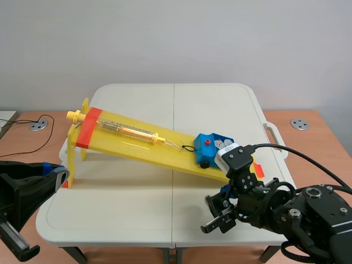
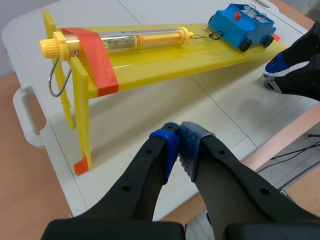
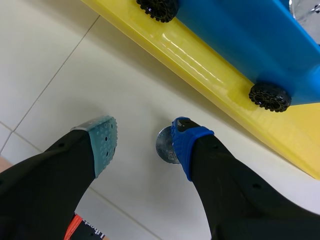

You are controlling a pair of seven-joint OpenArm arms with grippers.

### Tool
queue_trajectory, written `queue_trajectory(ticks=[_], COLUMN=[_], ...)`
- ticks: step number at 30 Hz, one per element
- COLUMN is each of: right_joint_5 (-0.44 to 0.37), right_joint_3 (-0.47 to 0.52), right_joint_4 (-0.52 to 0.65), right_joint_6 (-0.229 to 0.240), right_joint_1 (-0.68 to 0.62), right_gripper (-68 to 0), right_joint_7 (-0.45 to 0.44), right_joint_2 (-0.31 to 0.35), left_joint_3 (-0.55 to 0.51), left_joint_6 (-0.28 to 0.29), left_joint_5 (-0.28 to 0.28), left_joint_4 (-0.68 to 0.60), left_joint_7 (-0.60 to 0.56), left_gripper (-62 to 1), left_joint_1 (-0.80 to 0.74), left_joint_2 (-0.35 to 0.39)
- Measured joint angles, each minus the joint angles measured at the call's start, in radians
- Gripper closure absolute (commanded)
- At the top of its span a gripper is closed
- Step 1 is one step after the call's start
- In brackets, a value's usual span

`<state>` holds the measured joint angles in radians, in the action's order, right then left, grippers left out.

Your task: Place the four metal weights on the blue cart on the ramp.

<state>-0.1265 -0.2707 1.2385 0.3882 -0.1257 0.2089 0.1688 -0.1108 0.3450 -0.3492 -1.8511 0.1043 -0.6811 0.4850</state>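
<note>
A blue cart (image 1: 210, 147) with black wheels sits low on the yellow ramp (image 1: 137, 144), hooked to a spring scale (image 1: 129, 130). Silver metal weights (image 1: 223, 143) lie in its tray. My right gripper (image 3: 145, 142) hangs just below the ramp's low end, open. One round metal weight (image 3: 165, 145) lies flat on the table between its fingers, against the blue pad and partly hidden by it. In the right wrist view, the cart (image 3: 250, 35) is just ahead. My left gripper (image 2: 179, 146) is shut on nothing, near the table's left edge, close to the ramp's high end.
The ramp stands on yellow legs (image 2: 82, 125) with orange tape (image 2: 97, 60) at its high end. The white folding table (image 1: 137, 198) has a middle seam and a handle (image 1: 275, 137) at its right side. A wooden desk (image 1: 33, 137) lies beneath.
</note>
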Motion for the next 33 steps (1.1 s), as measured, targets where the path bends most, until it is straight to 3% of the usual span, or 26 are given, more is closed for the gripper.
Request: queue_trajectory(ticks=[17,23,33], right_joint_5=[0.000,0.000,-0.001], right_joint_3=[0.000,0.000,0.000], right_joint_4=[-0.050,-0.064,-0.071], right_joint_6=[-0.010,-0.020,-0.074], right_joint_1=[0.000,0.001,0.001], right_gripper=[-26.3,-20.9,-11.5], right_joint_7=[-0.056,-0.090,-0.096], right_joint_2=[0.000,0.000,0.000], left_joint_3=[0.000,0.000,0.000], left_joint_6=[0.000,0.000,0.000], left_joint_5=[0.000,0.000,0.000], left_joint_4=[0.000,0.000,0.000], left_joint_7=[0.000,0.000,0.000], left_gripper=[-2.9,-2.9,-2.9], left_joint_1=[0.000,0.000,0.000], left_joint_2=[0.000,0.000,0.000])
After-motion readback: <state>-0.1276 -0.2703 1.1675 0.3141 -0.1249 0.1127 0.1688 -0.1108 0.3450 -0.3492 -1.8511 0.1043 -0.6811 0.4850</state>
